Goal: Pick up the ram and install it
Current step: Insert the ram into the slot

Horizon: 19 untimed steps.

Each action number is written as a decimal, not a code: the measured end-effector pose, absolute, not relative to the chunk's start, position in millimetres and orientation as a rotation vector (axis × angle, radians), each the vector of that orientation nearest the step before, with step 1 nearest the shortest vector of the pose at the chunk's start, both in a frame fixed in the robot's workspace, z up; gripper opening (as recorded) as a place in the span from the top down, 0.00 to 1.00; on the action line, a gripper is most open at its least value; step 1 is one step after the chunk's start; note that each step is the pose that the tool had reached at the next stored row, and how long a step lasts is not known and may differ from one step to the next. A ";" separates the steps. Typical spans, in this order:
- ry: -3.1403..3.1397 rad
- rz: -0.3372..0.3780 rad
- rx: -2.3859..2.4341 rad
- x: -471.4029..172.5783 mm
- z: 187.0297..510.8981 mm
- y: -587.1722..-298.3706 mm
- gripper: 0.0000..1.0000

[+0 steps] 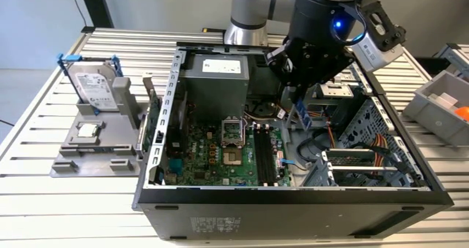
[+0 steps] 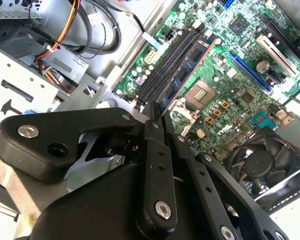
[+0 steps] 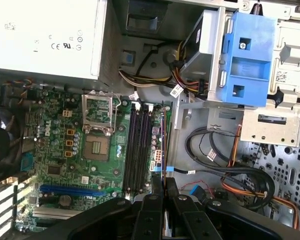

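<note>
My black claw is clamped on the thin blue-green ram stick, hanging near the long black slots at the edge of the green motherboard (best kept parallel to one slot, I judge).

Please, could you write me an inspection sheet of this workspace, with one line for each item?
Surface: slatted metal table bears an open computer case.
Job's things: the ram hangs above the motherboard, not seated in the black slots.
Clutter: hard drive and processor chip on a grey holder at the exterior view's left; grey bin at its right.
Grippers: the gripper is shut on the ram's upper end.
Cables: orange and black cables lie loose inside the case, beside the motherboard.
Surroundings: plain wall behind the table.
</note>
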<state>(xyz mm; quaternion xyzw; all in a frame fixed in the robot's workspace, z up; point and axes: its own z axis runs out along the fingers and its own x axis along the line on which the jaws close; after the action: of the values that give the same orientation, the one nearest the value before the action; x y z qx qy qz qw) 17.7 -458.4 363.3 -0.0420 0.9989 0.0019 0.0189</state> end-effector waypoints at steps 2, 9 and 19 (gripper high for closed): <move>3.106 0.006 -0.131 17.7 362.8 -458.5 1.00; 3.105 0.052 -0.130 17.6 360.3 -458.5 1.00; 3.104 0.082 -0.128 21.8 354.7 -458.5 1.00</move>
<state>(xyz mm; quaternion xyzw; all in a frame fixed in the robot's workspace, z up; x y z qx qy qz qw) 21.8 -458.5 354.7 -0.0413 0.9987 0.0263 0.0170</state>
